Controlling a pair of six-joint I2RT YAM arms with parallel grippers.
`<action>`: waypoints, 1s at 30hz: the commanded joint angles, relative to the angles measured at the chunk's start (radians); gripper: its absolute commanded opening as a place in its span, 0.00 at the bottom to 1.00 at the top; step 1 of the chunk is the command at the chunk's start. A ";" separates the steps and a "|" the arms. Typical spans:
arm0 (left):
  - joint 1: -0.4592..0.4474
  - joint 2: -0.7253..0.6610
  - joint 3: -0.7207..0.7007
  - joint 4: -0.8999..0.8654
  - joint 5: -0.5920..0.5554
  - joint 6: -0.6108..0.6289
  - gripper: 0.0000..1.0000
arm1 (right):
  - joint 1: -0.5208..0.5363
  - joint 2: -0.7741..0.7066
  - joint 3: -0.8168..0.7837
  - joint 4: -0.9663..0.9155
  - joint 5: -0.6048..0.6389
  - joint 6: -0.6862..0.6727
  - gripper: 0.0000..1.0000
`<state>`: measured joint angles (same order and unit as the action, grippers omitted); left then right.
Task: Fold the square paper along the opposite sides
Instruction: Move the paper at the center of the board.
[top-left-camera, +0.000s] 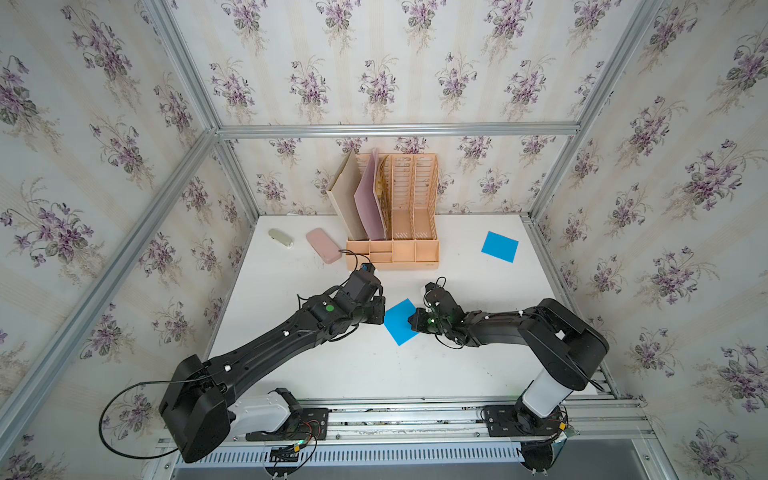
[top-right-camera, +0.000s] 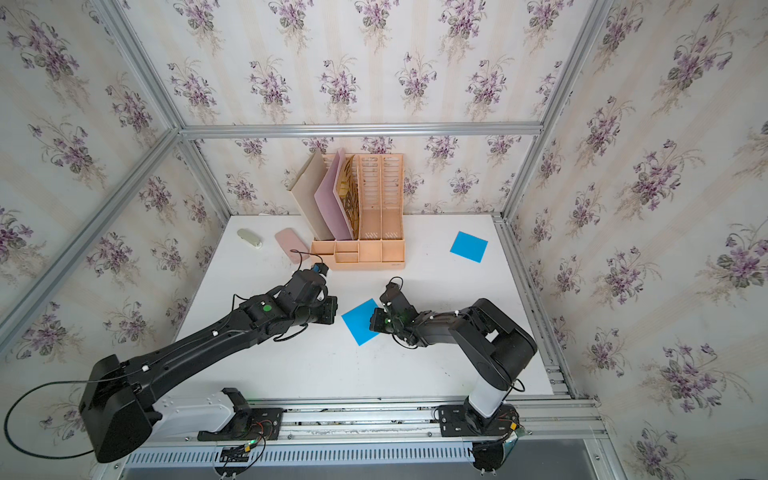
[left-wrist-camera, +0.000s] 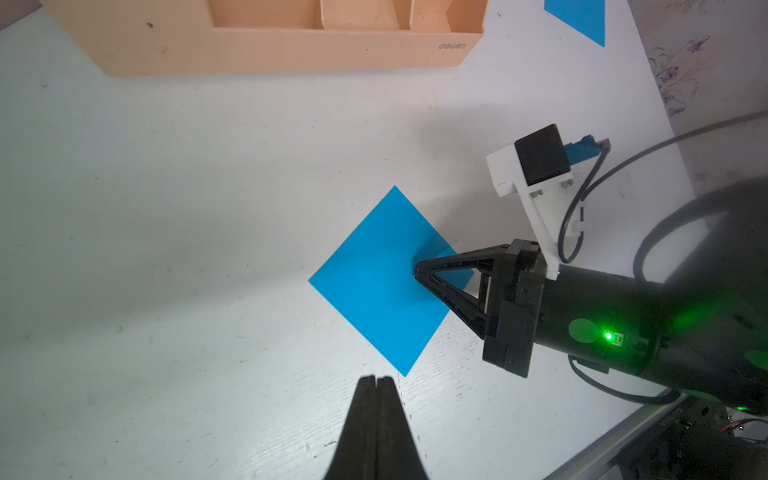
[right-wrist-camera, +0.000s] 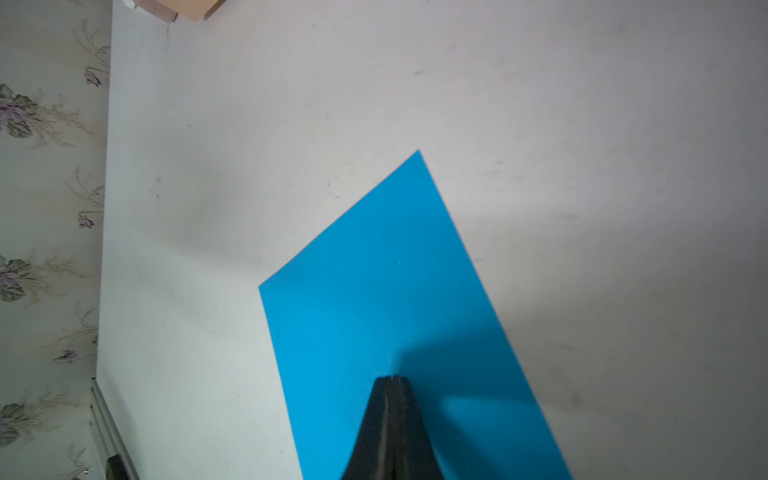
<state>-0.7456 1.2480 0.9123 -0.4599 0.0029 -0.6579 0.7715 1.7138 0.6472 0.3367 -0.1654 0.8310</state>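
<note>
A blue square paper (top-left-camera: 398, 323) (top-right-camera: 358, 323) lies flat on the white table (top-left-camera: 332, 365) between the two arms, turned like a diamond. My left gripper (left-wrist-camera: 377, 378) is shut and empty. Its tips hang well above the table just beside one corner of the paper (left-wrist-camera: 374, 286), apart from it. My right gripper (right-wrist-camera: 392, 377) is shut too, with its tips over the paper (right-wrist-camera: 374, 299) a little in from the opposite edge. In the left wrist view the right gripper (left-wrist-camera: 417, 272) seems to press on the sheet. Nothing is gripped.
A second blue square (top-left-camera: 500, 246) lies at the back right. A peach file organiser (top-left-camera: 395, 249) with boards in it stands at the back centre. A pink case (top-left-camera: 323, 245) and a grey-green case (top-left-camera: 280, 237) lie to its left.
</note>
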 joint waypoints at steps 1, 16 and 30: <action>0.001 -0.019 -0.031 -0.038 -0.030 -0.073 0.00 | 0.035 0.056 0.024 -0.062 0.040 0.144 0.00; 0.009 0.052 -0.073 -0.059 -0.098 -0.318 0.00 | 0.110 0.058 0.116 -0.052 0.099 0.166 0.01; 0.009 0.153 -0.025 -0.008 0.052 -0.483 0.00 | 0.105 -0.066 0.352 -0.536 0.228 -0.232 0.52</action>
<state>-0.7372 1.3769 0.8944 -0.5045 -0.0139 -1.0691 0.8860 1.6440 0.9371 0.0208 -0.0124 0.7776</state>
